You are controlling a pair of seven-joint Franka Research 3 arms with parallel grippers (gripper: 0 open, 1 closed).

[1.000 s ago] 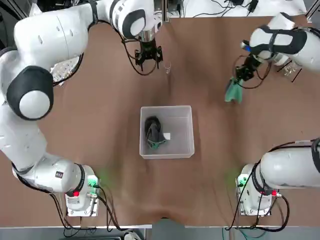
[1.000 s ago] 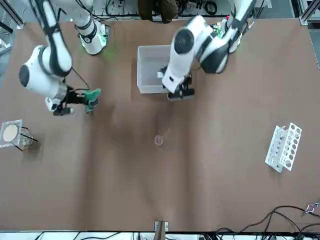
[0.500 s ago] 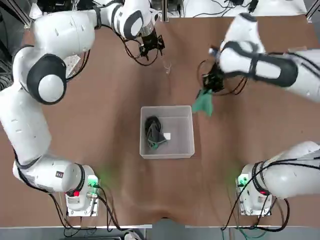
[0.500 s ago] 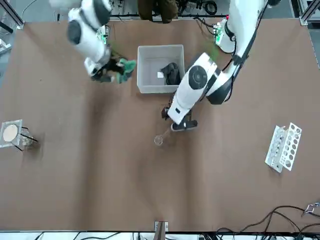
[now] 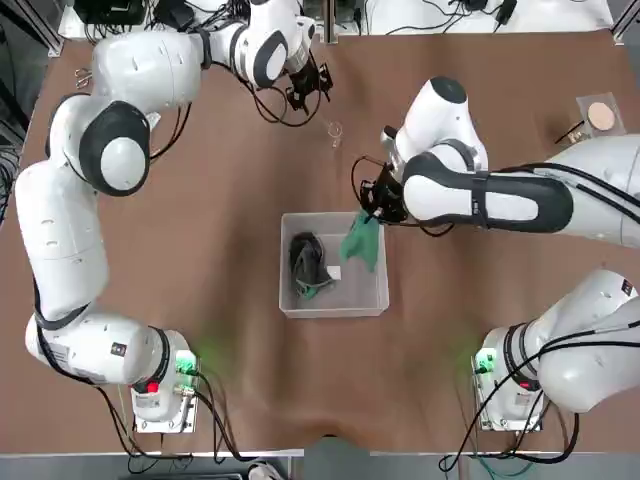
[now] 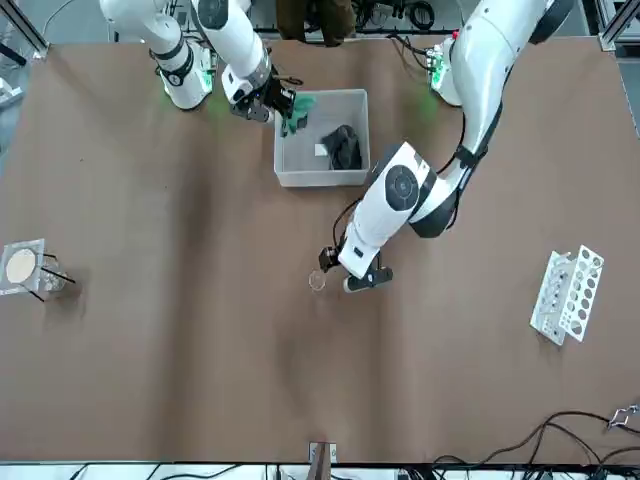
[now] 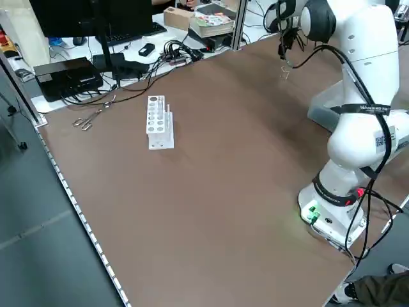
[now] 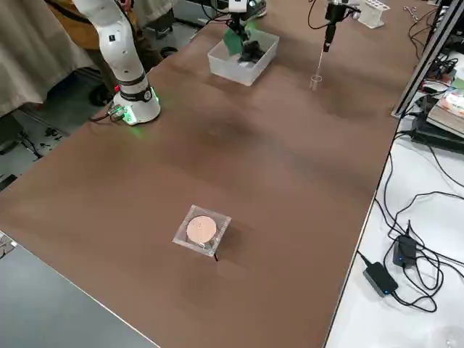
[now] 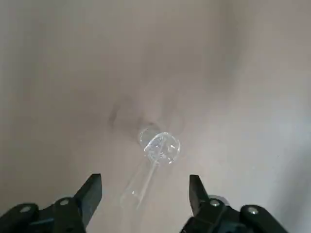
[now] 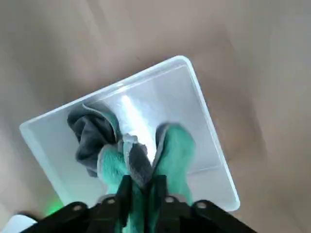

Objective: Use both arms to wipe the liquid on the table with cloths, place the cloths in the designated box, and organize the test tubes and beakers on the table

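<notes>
Green cloth [image 5: 360,243] hangs clenched in the right gripper [image 5: 372,205], over the box's [image 5: 366,302] far right corner. We see the grey cloth [image 5: 306,262] lying inside the box. Left gripper [image 9: 142,201] hovers with fingers spread above a glass tube [image 9: 150,160] standing in a small glass cup on the table [image 5: 200,250]. Rack [image 6: 566,294] stands well apart.

Right end effector [image 5: 375,204] fingertips buried in the green cloth [image 5: 360,241]; white rack's [image 6: 566,295] contents too small to tell.
</notes>
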